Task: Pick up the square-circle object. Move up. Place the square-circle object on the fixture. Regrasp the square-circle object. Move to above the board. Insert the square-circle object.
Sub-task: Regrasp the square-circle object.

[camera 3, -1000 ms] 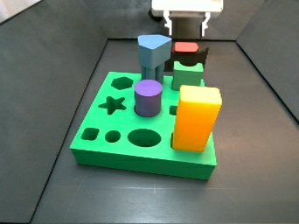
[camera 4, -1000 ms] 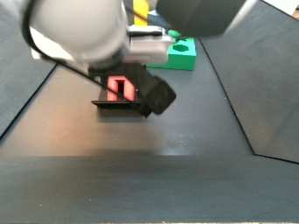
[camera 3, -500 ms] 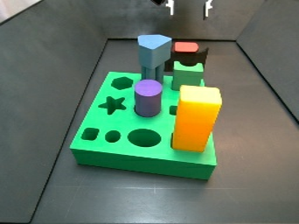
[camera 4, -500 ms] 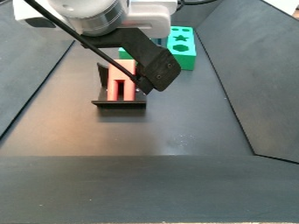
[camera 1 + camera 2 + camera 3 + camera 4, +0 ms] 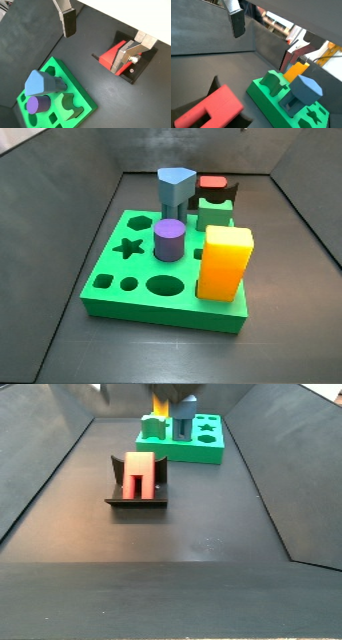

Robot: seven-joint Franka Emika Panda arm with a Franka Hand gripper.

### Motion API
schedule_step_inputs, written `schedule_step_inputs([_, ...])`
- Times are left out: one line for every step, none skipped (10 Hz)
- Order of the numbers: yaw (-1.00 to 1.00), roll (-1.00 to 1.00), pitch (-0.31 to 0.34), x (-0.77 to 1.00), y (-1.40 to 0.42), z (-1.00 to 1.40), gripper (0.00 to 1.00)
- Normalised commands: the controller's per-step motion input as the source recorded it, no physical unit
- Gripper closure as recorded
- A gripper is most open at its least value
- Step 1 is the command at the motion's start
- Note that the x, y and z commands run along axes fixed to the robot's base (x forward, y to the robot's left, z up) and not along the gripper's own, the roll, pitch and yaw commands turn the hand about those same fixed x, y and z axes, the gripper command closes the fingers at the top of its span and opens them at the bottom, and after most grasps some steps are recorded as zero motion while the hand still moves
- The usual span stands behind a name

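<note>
Square-circle object (image 5: pixel 136 473) sits in the notch of the fixture (image 5: pixel 134 501), with no writing or label readable on either. In both side views the gripper is out of frame, whereas half a second ago it hung just over the red block. In a wrist view the gripper (image 5: pixel 100 37) is spread wide and empty, well above the block (image 5: pixel 112 53). The board (image 5: pixel 140 278), off to the gripper's side, carries the purple cylinder (image 5: pixel 168 238) and yellow block (image 5: pixel 223 261).

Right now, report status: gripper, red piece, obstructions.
Gripper open, empty, high above fixture. Square-circle object seated in fixture, untouched. Nothing blocking regrasp.
</note>
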Motion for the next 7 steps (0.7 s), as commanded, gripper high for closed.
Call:
schedule_step_inputs([0.02,1.00,0.019,-0.05,-0.45,0.09,0.00])
schedule_step_inputs([0.02,1.00,0.018,-0.03,-0.19,0.04,0.00])
schedule_step_inputs([0.02,1.00,0.016,-0.03,-0.03,0.05,0.00])
schedule_step_inputs([0.02,1.00,0.012,-0.03,-0.03,0.02,0.00])
schedule_step_inputs([0.02,1.00,0.009,-0.03,-0.04,0.01,0.00])
schedule_step_inputs([0.02,1.00,0.001,-0.04,-0.03,0.01,0.00])
schedule_step_inputs([0.03,1.00,-0.004,-0.04,-0.02,0.01,0.00])
